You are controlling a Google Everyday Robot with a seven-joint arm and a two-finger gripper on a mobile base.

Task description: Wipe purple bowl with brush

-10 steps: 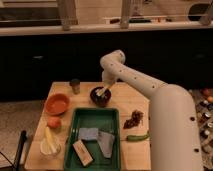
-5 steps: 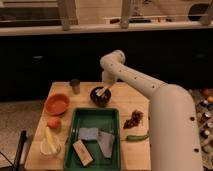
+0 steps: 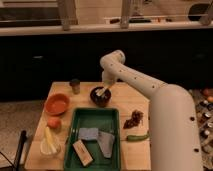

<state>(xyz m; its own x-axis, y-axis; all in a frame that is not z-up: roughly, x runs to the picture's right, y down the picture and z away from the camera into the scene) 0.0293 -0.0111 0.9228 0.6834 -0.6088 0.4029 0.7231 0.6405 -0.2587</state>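
Brush held in the purple bowl, far middle of the table.
Gripper (image 3: 106, 87) just above the purple bowl (image 3: 100, 102), clamped on the brush (image 3: 102, 92), with the pale brush head dipping inside the bowl's rim. To the left, well apart, an orange bowl (image 3: 57, 104); beside the purple bowl on its far-left, a small dark cup (image 3: 75, 86); just nearer on the table (image 3: 127, 102), a green tray (image 3: 95, 111) holding a tan block (image 3: 83, 152).

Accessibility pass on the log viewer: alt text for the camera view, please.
White robot arm reaches over a wooden table, its claw down at the purple bowl, the pale brush tipped into the bowl. An orange bowl sits picture-left of it, a green tray nearer the camera.
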